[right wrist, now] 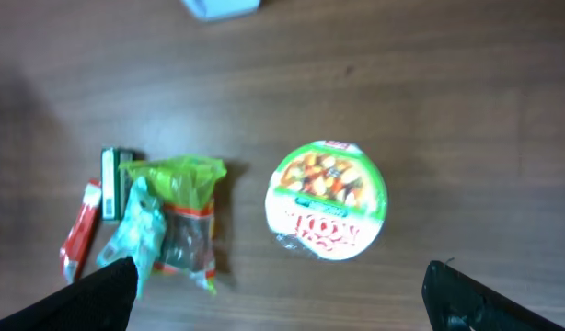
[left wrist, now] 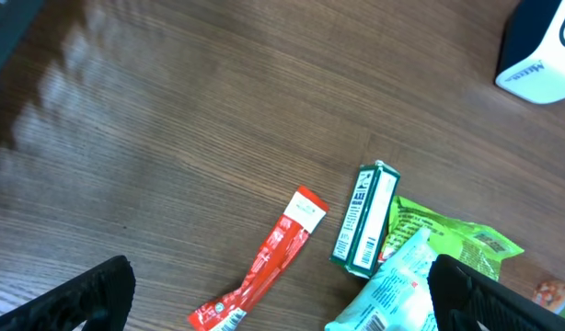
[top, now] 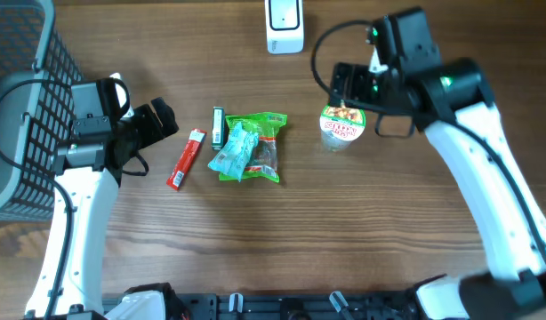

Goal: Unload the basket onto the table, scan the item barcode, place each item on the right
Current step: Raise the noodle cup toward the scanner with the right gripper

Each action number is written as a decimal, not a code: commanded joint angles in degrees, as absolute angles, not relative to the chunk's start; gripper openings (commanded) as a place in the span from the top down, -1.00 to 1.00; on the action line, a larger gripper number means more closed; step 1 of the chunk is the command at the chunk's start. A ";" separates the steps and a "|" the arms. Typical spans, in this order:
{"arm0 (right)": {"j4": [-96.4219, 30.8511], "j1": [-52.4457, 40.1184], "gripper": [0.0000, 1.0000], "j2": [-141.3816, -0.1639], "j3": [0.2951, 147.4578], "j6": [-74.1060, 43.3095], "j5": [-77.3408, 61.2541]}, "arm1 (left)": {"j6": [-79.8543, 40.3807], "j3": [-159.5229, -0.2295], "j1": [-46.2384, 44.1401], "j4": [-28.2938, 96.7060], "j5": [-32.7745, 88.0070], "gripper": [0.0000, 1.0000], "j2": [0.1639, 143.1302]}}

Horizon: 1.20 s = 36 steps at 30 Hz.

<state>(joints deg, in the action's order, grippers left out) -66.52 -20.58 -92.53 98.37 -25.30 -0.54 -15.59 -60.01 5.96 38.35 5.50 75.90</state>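
I am working the approach step, with nothing picked up yet. A basket [top: 24, 107] is sitting to the left of the left fingers [left wrist: 89, 299], which are standing wide and gripping nothing. In the left wrist view a red stick [left wrist: 264, 271] is lying flat on the tabletop [left wrist: 190, 119] in the gap ahead of them. A green box [left wrist: 365, 221] is lying just past it, and a green bag [left wrist: 448, 234] is touching the box on the far side.

The scanner [top: 285, 25] is standing well beyond both pairs of fingers, at the far edge. A noodle cup [right wrist: 327, 198] is sitting upright, lid up, apart from the pile and roughly centred ahead of the right fingers [right wrist: 490, 299]. These are also spread wide and empty.

I am reading the cup as the likeliest item, since the right arm is hanging over it, though any of the goods could be meant. I cannot see a barcode on it from here. The next move is calling for the right fingers to drop around the cup's wall and close gently on the thin shell. After that I am lifting the cup and turning its code toward the scanner's face.
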 commanded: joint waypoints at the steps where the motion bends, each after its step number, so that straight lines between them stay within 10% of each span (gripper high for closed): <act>1: -68.23 -20.53 -0.99 -100.77 99.94 -26.06 -3.90 | -15.49 -60.66 5.87 38.20 5.96 -1.00 75.77; 36: -61.45 -16.64 -1.00 -112.31 93.89 -28.69 -2.44 | -15.49 -60.66 5.85 38.20 5.96 -1.00 75.77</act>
